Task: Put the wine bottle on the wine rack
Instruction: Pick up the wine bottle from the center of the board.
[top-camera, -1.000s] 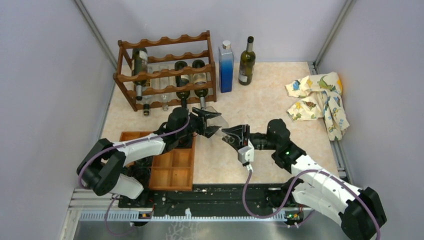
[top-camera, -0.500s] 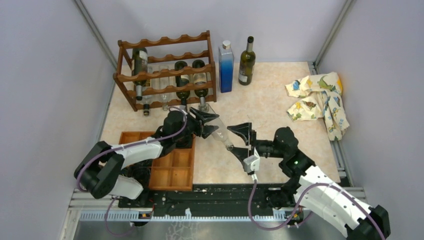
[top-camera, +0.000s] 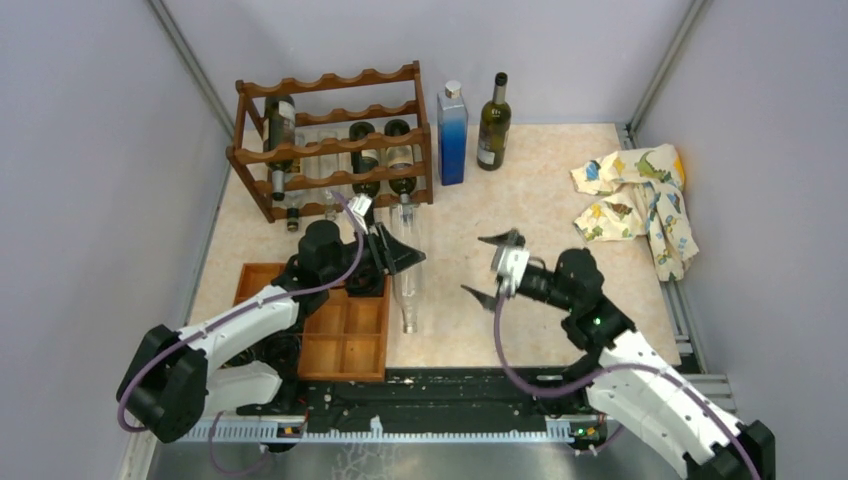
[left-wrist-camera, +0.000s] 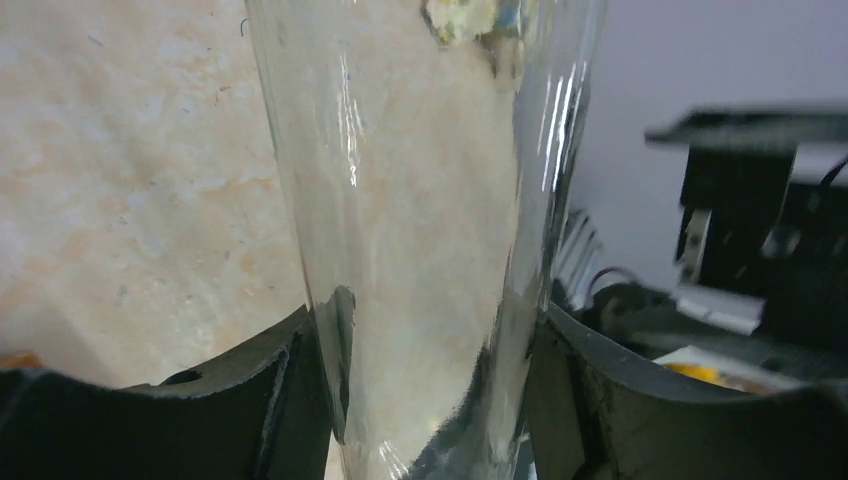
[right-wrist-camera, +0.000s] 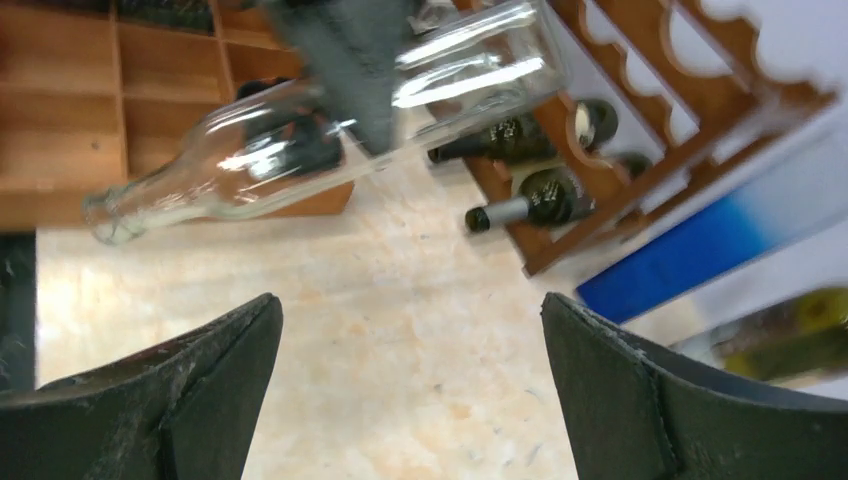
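A clear, empty glass wine bottle hangs level over the table, its neck toward the near edge. My left gripper is shut on its body; in the left wrist view the glass fills the gap between both dark fingers. My right gripper stands wide open to the right of the bottle, apart from it, with only bare tabletop between its fingers. The right wrist view shows the bottle ahead. The dark reddish-brown wine rack stands at the back left with several bottles lying in it.
A blue square bottle and a dark green bottle stand upright right of the rack. A flat wooden compartment tray lies under my left arm. A crumpled patterned cloth lies at the right. Grey walls close in both sides.
My right gripper let go of the bottle's neck, opened wide and drew back right. My left arm swung the bottle left, turning its neck toward the near edge.
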